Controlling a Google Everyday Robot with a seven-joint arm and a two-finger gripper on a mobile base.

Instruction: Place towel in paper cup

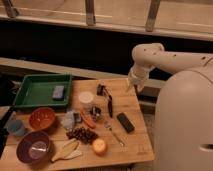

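Note:
A crumpled grey-blue towel (pixel 70 120) lies on the wooden table (pixel 135 107), left of centre. A white paper cup (pixel 86 99) stands upright just behind and to the right of it. My gripper (pixel 133 86) hangs from the white arm (pixel 150 55) over the table's far right edge, well to the right of the cup and towel and apart from both. It holds nothing that I can see.
A green tray (pixel 35 90) with a dark sponge (pixel 58 92) sits at the back left. An orange bowl (pixel 41 119), a purple bowl (pixel 34 148), a small blue cup (pixel 16 127), a banana (pixel 65 149), an orange fruit (pixel 99 146), a black bar (pixel 125 122) and small utensils crowd the table.

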